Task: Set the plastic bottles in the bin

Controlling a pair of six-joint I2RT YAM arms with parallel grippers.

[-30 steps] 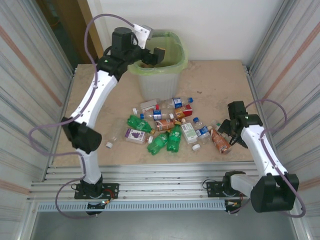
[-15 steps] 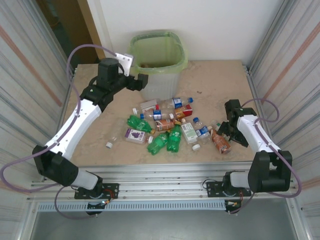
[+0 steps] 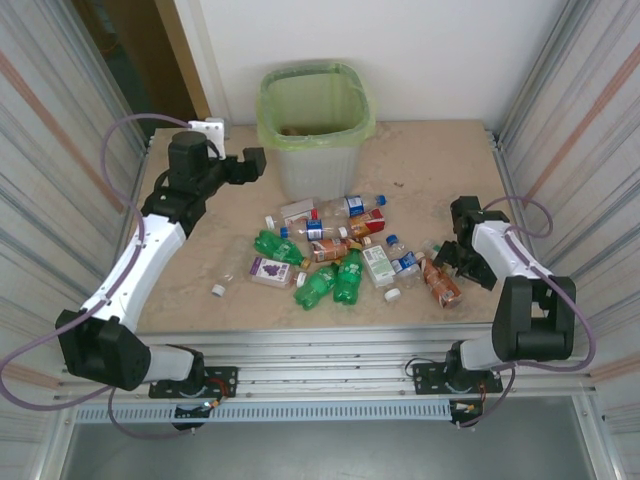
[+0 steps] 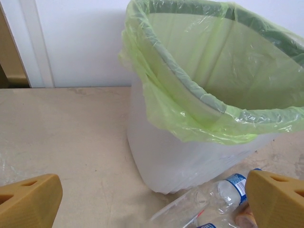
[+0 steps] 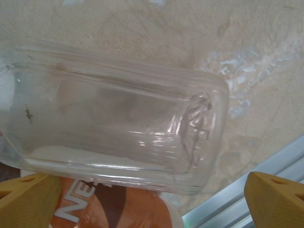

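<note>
Risk lay with the wide-open right gripper: the clear bottle beneath it could squirt sideways on closing. The left gripper gaped empty.

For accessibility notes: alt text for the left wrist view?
A tall translucent grey-white plastic bin lined with a light green bag stands on a beige table, a clear plastic bottle at its base, beyond the open left tool.

Bright even light, soft shadows, sharp
</note>
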